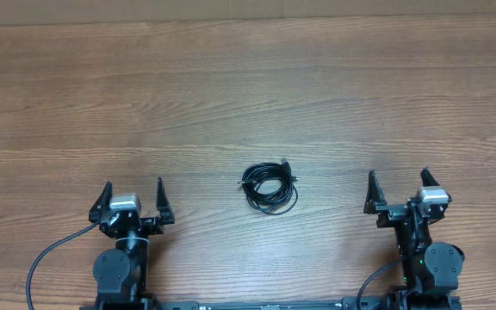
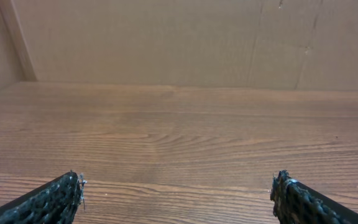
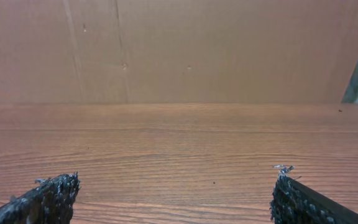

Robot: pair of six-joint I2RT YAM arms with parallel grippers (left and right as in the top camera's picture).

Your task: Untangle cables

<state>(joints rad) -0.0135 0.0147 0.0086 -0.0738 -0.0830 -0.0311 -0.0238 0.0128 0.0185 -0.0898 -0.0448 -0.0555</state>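
Left end effector (image 1: 133,185) with rough black fingers (image 2: 48,202) spread wide and empty, right end effector (image 1: 399,175) equally spread, thin black cables (image 1: 270,188) wound in a small round coil between them, on smooth wood-grain bench (image 1: 231,86)

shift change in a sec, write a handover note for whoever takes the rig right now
Left pincer: open, empty, raised well over the table at its near edge.
Right pincer: open, empty, same on the other side.
Cables: one small coil on the table, between the two arms and a little further out; neither wrist view shows it.
Done: nothing, the coil is untouched.
Left: reach in, grasp the coil and pull the cords apart.
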